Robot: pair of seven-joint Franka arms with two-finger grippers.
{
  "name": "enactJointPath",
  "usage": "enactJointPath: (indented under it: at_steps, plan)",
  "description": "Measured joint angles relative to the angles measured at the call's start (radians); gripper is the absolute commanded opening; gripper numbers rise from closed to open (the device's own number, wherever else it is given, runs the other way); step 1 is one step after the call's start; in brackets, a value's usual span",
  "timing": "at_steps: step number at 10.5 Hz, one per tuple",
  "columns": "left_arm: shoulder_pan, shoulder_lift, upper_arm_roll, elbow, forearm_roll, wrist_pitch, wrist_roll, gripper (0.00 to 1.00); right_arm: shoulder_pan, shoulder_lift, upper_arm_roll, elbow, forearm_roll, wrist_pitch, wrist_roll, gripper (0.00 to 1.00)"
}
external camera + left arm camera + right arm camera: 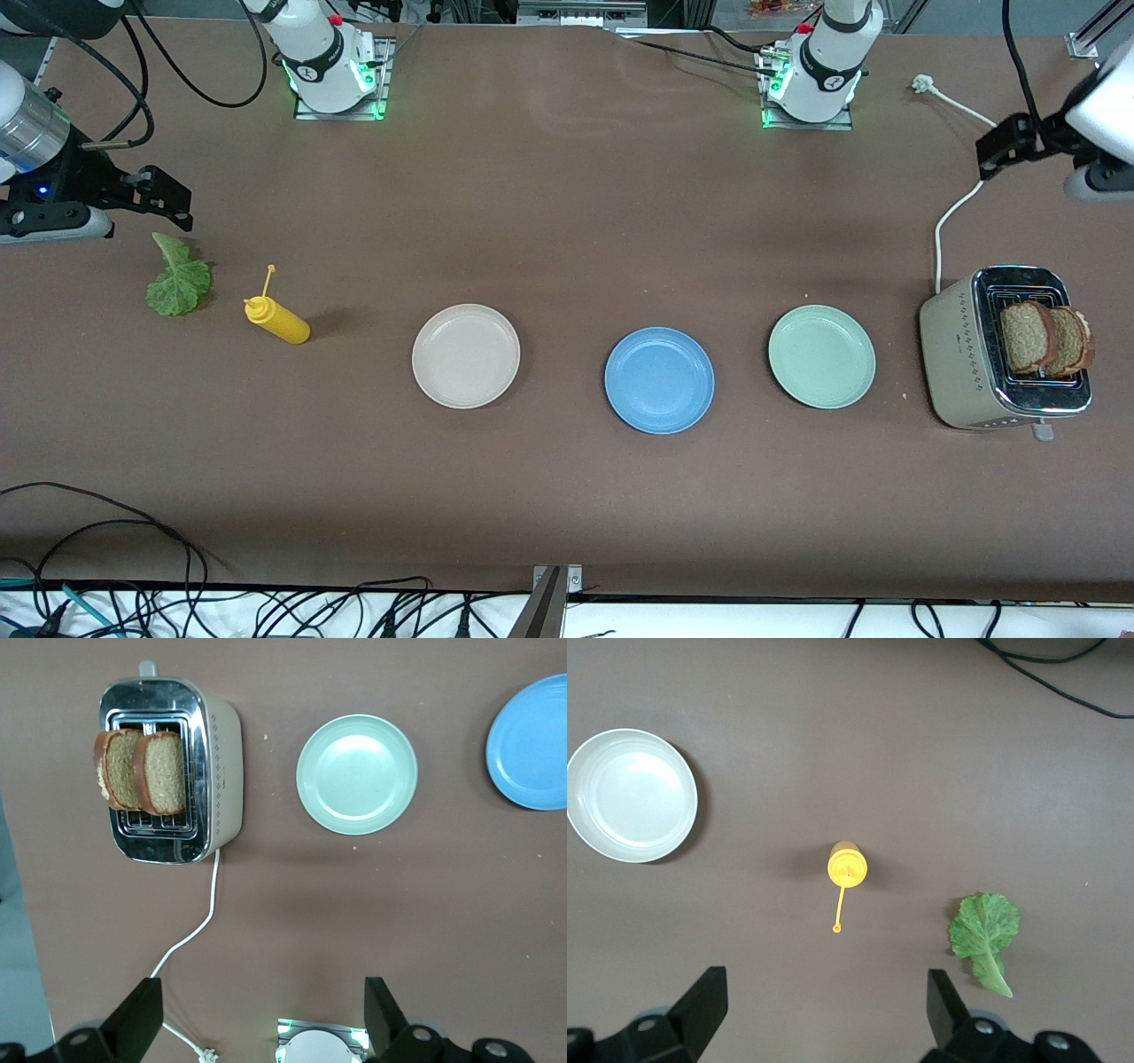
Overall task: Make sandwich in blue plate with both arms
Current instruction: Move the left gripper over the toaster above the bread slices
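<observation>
On the table in the front view: three plates in a row, blue plate (659, 380) in the middle and bare, cream plate (466, 355), mint plate (822, 356). Two bread slices (1045, 338) stand in one toaster (992, 363); one lettuce leaf (179, 282) lies beside one mustard bottle (278, 320).

Left wrist view: left gripper (264, 1010) spread wide, empty, above the toaster's cord (190, 939).

Right wrist view: right gripper (826, 1005) likewise gaping, holding nothing, over bare table by the leaf.

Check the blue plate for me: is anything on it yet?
Empty. The blue plate shows bare; both bread slices stand in the toaster, and the lettuce leaf lies on the table.
</observation>
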Motion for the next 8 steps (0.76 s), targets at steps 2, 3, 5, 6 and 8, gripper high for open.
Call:
enactJointPath:
  at_steps: [2,3,5,6,8]
  plan:
    - [0.063,0.058,0.001,-0.009,-0.015,0.02,0.002,1.0,0.0,0.0,0.0,0.0,0.0,0.0,0.0,1.0]
    - [0.094,0.095,0.001,-0.012,-0.018,0.033,0.005,1.0,0.0,0.0,0.0,0.0,0.0,0.0,0.0,1.0]
    - [0.132,0.171,0.002,-0.026,-0.019,0.077,0.005,1.0,0.0,0.0,0.0,0.0,0.0,0.001,0.0,1.0]
    - [0.139,0.2,0.002,-0.037,-0.019,0.096,0.005,1.0,0.0,0.0,0.0,-0.001,0.0,0.001,0.0,1.0]
    - [0.144,0.245,0.002,-0.046,-0.012,0.111,0.005,1.0,0.0,0.0,0.0,-0.001,0.0,0.001,0.0,1.0]
